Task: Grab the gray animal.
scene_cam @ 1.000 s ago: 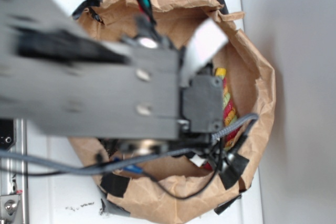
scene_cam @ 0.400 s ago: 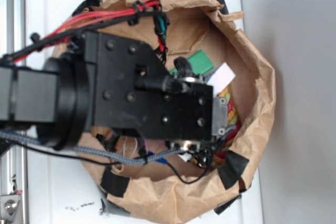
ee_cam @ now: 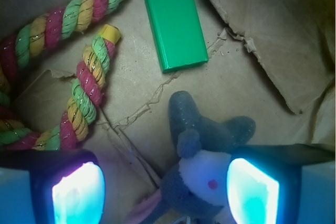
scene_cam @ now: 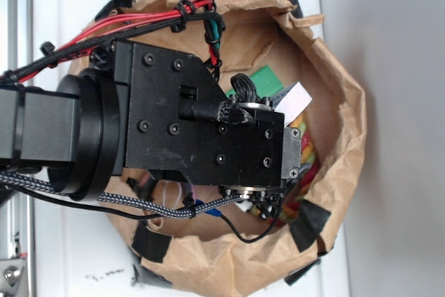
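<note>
Below, the gray animal (ee_cam: 202,166) lying on the brown paper floor of the bag (scene_cam: 334,165), between the spread pads of the gripper (ee_cam: 165,192), nearer the right one, not pinched, green flat block (ee_cam: 173,19) just above, red-yellow-green rope (ee_cam: 79,85) curling at left.

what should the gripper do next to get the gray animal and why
Probably nudge toward the right finger's side, then lower. In the wrist view the gripper is open, but the gray animal lies off-centre, its cream face almost against the right pad and a wide gap to the left pad. Centring first should keep that finger from landing on the toy.
</note>
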Robot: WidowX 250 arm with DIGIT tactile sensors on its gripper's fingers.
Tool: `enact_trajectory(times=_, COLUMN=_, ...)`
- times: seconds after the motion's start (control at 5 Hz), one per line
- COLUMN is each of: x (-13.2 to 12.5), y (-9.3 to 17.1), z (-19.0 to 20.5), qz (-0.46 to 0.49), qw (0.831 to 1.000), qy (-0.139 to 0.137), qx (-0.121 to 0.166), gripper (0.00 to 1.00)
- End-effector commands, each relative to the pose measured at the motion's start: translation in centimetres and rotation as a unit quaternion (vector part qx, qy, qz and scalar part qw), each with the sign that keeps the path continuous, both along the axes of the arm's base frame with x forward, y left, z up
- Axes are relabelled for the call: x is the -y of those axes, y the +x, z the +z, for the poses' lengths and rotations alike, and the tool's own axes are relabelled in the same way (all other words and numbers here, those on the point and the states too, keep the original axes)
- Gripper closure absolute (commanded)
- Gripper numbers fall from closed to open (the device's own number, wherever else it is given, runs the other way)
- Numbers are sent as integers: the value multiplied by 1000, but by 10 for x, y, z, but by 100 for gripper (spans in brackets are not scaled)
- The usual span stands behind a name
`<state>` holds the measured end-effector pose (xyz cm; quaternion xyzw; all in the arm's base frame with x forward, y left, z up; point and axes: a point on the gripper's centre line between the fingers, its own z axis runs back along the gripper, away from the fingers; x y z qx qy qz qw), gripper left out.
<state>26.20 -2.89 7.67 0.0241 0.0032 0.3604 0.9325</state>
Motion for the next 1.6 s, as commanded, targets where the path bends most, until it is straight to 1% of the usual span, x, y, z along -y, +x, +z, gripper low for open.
enact_trajectory(times=0.0, x=-10, y=-1, z=-9, qz=-12, qw=999, qy=1, qx=46, gripper=0)
enact_trajectory(times=0.2, x=-20, y=-10, z=-24, qz=-12, qw=998, qy=15, qx=56, gripper=0)
enact_trajectory(times=0.4, x=-29, y=-19, z=-36, qz=-30, qw=998, qy=27, qx=51, gripper=0)
enact_trajectory(times=0.6, x=-33, y=-25, z=-43, qz=-24, qw=998, qy=36, qx=48, gripper=100)
enact_trajectory(times=0.8, x=-27, y=-18, z=-37, qz=-3, qw=998, qy=30, qx=48, gripper=100)
enact_trajectory(times=1.0, x=-15, y=-5, z=-9, qz=6, qw=999, qy=8, qx=45, gripper=100)
enact_trajectory(times=1.2, x=-16, y=7, z=30, qz=30, qw=998, qy=-24, qx=55, gripper=100)
enact_trajectory(times=1.4, x=-21, y=4, z=56, qz=11, qw=996, qy=-16, qx=92, gripper=100)
